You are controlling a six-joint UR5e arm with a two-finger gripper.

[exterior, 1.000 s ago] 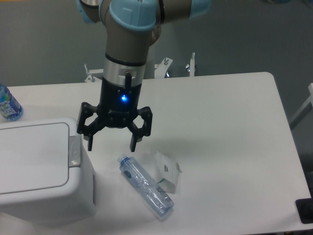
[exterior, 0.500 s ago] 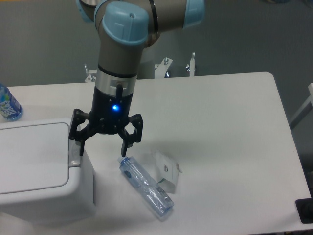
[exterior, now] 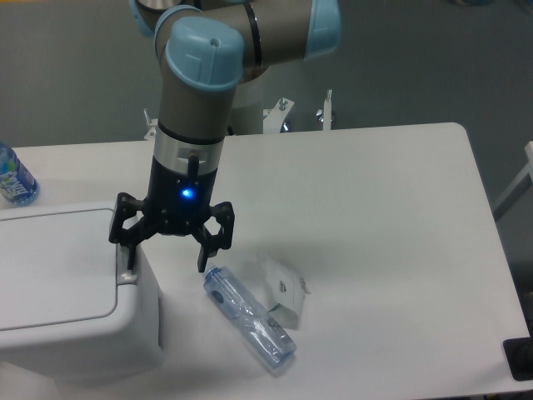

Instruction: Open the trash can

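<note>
The trash can is a large white bin at the lower left, its flat lid shut. Its small grey latch tab sits on the lid's right edge. My gripper hangs open over the bin's right edge. The left finger stands at the latch tab, whether it touches I cannot tell. The right finger hangs just past the bin's side, above the table. It holds nothing.
A clear plastic bottle lies on the table right of the bin, with a crumpled white wrapper beside it. Another bottle with a blue label stands at the far left edge. Metal clamps sit at the table's back.
My gripper has moved left and slightly down, from over the table beside the bin to over the bin's right edge at the latch tab. It stayed open.
</note>
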